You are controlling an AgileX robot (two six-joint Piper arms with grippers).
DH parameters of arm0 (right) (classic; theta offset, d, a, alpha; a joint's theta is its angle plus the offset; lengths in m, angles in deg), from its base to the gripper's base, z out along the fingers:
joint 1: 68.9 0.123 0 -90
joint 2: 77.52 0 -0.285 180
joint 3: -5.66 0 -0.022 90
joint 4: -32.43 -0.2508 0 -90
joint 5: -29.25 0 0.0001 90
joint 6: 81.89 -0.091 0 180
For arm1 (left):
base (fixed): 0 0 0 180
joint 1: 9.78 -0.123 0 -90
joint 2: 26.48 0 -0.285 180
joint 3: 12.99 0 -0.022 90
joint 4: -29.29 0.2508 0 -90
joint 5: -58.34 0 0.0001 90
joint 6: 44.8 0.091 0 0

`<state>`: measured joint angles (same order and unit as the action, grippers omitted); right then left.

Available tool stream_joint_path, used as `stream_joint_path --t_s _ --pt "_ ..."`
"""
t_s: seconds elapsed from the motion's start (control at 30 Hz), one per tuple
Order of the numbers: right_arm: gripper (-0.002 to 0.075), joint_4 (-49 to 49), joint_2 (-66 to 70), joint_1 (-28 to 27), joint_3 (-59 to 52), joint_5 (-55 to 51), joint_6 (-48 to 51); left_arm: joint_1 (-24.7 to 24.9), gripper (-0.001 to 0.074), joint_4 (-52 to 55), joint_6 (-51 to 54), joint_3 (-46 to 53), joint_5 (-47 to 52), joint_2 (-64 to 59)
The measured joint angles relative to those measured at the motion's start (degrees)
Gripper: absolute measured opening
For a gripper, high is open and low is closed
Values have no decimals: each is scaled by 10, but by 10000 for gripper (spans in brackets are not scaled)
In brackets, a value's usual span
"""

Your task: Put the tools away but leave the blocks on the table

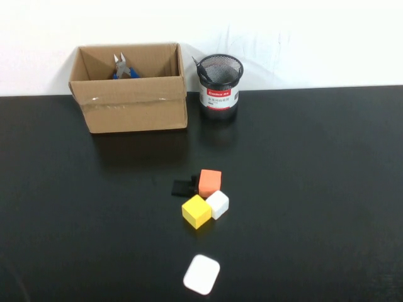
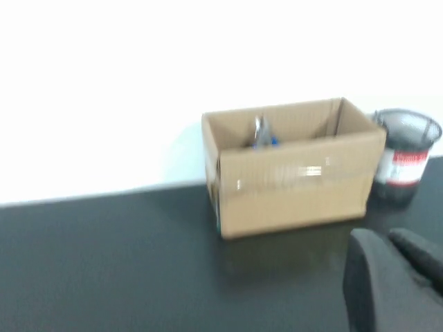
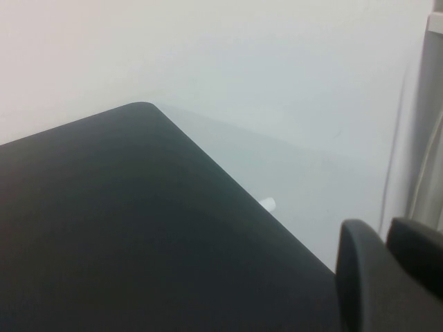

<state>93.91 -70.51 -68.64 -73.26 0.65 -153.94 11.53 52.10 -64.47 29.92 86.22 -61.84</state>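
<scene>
At the back, left of centre, of the matte black table (image 1: 327,189), blue-handled cutting pliers (image 1: 123,68) are seen inside the brown cardboard box (image 1: 135,104). Orange (image 1: 210,182), yellow (image 1: 196,211) and white (image 1: 218,204) cubes are clustered centrally. Left gripper (image 2: 398,277) and right gripper (image 3: 387,273) are glimpsed only partly; finger state cannot be told.

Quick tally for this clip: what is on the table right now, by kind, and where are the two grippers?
Cubes: 3, orange, yellow, white
Flat black piece: 1
White case: 1
Containers: 2, cardboard box holding pliers, mesh cup
Total: 7
Left gripper and right gripper are pulled back, off the high view.
</scene>
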Motion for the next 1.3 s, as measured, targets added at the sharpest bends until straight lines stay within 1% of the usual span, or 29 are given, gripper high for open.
stream_joint_path --t_s 0.13,0.33,0.47,0.6,0.7,0.77,0.8,0.87,0.93,1.0,1.07,1.1,1.17,1.23,1.3 --pt "24 0 0 0 0 -1 0 0 -1 -5 -2 62 40 58" --pt "24 0 0 0 0 -1 0 0 -1 0 -2 128 96 75" --pt "24 0 0 0 0 -1 0 0 -1 20 -5 150 81 75" --pt "24 0 0 0 0 -1 0 0 -1 22 -14 165 -9 80" --pt "24 0 0 0 0 -1 0 0 -3 22 -17 185 -114 101" --pt "24 0 0 0 0 -3 0 0 -3 27 -12 213 -208 130" --pt "24 0 0 0 0 -3 0 0 -3 27 -2 230 -252 149" --pt "24 0 0 0 0 -4 0 0 -3 8 36 262 -309 191" --pt "24 0 0 0 0 -4 0 0 -3 -48 91 293 -326 242" --pt "24 0 0 0 0 -4 0 -7 -3 -107 143 318 -313 273" --pt "24 -1 0 0 0 -4 0 -23 -3 -152 180 345 -279 281" --pt "24 -1 0 0 0 -4 0 -29 -3 -161 187 351 -253 281" --pt "24 -1 0 0 -1 -8 0 -41 -3 -177 192 355 -162 281" --pt "24 -1 0 0 -1 -12 0 -47 -3 -188 189 359 -98 281" --pt "24 -1 0 0 -1 -16 0 -48 -3 -191 187 360 -85 281"
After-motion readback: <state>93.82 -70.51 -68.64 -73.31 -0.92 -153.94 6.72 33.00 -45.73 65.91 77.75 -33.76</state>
